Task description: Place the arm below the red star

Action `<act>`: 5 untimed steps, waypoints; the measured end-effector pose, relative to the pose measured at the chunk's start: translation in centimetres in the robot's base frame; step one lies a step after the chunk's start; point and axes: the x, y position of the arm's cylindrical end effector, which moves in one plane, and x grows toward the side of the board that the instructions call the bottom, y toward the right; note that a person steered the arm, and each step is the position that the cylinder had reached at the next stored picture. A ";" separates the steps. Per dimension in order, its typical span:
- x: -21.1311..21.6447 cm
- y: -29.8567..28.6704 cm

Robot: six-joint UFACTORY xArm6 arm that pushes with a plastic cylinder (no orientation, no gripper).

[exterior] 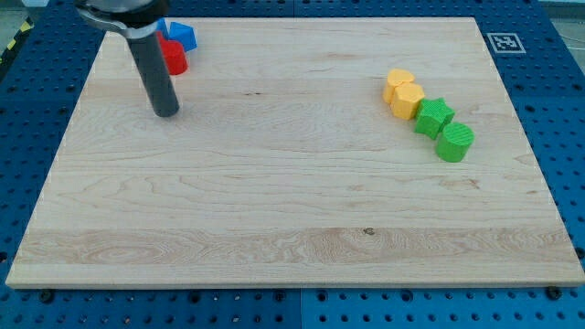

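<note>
My tip (165, 112) sits near the counter (292, 228)'s top-left corner, just below the red block (174, 58), its star shape hidden behind the rod, a blue block (184, 35) beside it. No fingers here, only a rod.

No words, brand names or numbers can be read anywhere. The one sign is a square black-and-white fiducial marker (501, 42) on the blue surface (292, 210), in the corner at the view's top right, well apart from my tip (166, 112).
</note>
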 end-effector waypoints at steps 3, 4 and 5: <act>-1.6 -1.0; -2.7 -1.2; -5.2 -1.6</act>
